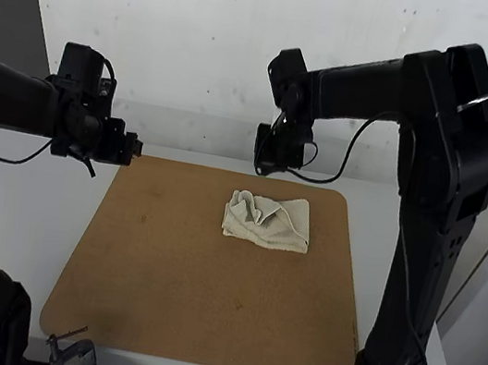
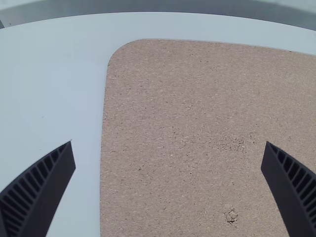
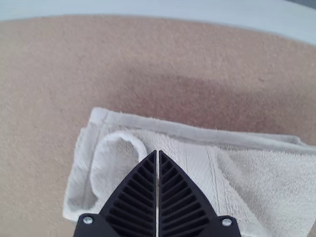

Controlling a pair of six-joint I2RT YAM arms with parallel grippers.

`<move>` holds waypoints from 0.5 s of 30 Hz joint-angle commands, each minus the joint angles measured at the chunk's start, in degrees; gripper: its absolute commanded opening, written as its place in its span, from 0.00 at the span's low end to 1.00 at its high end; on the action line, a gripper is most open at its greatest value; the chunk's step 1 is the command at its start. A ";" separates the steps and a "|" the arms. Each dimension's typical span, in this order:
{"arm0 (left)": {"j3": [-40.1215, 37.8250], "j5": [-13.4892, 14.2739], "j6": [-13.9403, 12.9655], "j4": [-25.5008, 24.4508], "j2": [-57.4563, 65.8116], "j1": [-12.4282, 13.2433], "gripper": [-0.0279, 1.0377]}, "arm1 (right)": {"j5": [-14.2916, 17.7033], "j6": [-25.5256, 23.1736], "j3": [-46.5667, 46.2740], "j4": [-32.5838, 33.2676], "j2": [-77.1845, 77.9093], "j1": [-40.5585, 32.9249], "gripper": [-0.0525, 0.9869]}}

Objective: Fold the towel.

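The high view is moderately lit, with a pale, bright wall [image 1: 201,44] and black arms [image 1: 458,134] whose dark surfaces lose detail. The left wrist view is brighter and even across the board [image 1: 188,295]; the table [image 2: 54,98] edge bows with lens distortion. In the right wrist view, a soft shadow lies beside the towel [image 3: 187,158]. The light seems diffuse, its source hard to tell.

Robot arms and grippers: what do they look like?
The left arm and right arm are black, with blocky joints and thin black cables. The left gripper and right gripper each have two dark, tapered, ribbed fingers; silver screws sit at the base of the right one's.
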State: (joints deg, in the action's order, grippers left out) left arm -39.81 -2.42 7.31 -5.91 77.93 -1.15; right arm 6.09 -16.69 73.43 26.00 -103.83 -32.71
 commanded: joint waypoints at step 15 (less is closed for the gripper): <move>0.61 -0.40 -0.72 0.73 -1.99 -0.52 0.94 | 0.24 0.34 -4.70 -4.64 -5.94 -1.22 0.07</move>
State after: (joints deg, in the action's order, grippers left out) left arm -39.81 -2.44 7.31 -5.72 77.93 -1.19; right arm 6.09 -16.49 68.86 21.67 -108.27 -32.88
